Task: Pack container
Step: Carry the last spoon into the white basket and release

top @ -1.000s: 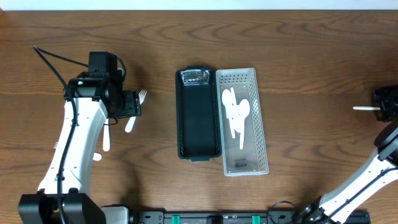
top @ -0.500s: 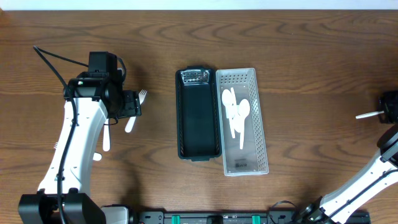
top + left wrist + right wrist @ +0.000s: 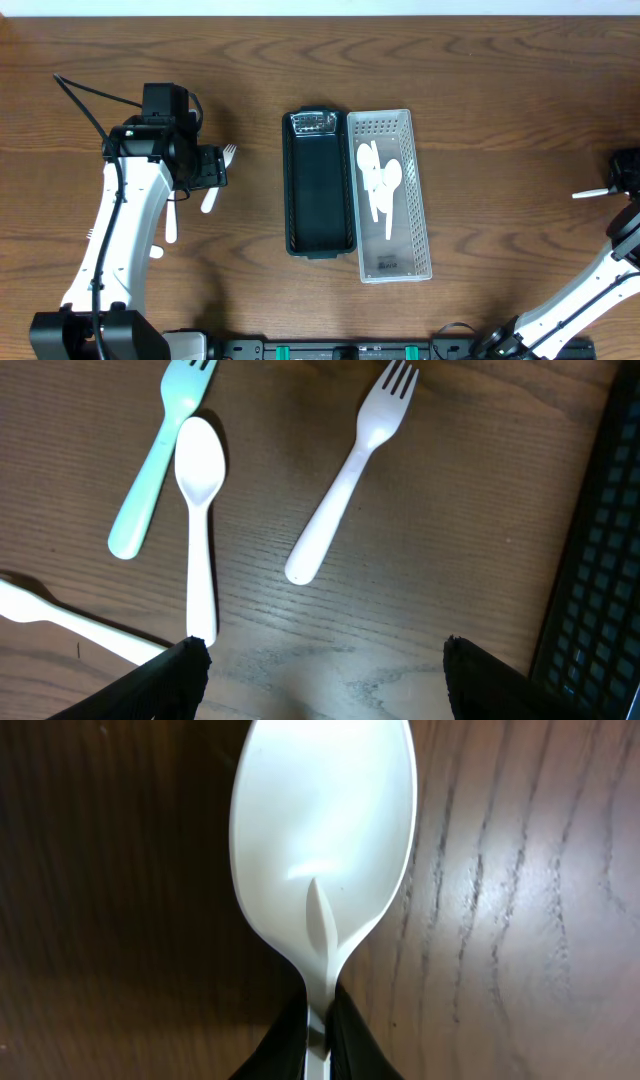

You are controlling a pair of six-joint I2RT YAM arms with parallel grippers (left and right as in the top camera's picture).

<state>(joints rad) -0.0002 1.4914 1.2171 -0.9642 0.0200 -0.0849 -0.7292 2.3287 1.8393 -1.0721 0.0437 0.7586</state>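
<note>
- Saw a dark brown wooden table (image 3: 500, 80) with a clear grain under both arms.
- Found an oblong black container (image 3: 320, 200) near the middle of it, long side touching a white perforated basket (image 3: 395, 262) on its right.
- Counted several white spoons (image 3: 380, 185) lying inside the basket.
- Found the left gripper (image 3: 320, 680) left of the container, well above the table, jaws spread wide and gripping nothing.
- Noted a white fork (image 3: 350, 470) ahead of those jaws, flat on the wood, tines pointing away from the wrist camera.
- Noted a loose white spoon (image 3: 198, 520) to the left of that fork, just beside a teal fork (image 3: 155, 465).
- Found the right gripper (image 3: 318, 1035) at the far right edge of the table, well apart from the container.
- Saw it clamped on the handle of a single white spoon (image 3: 322, 850), underside of the bowl facing the wrist camera.
</note>
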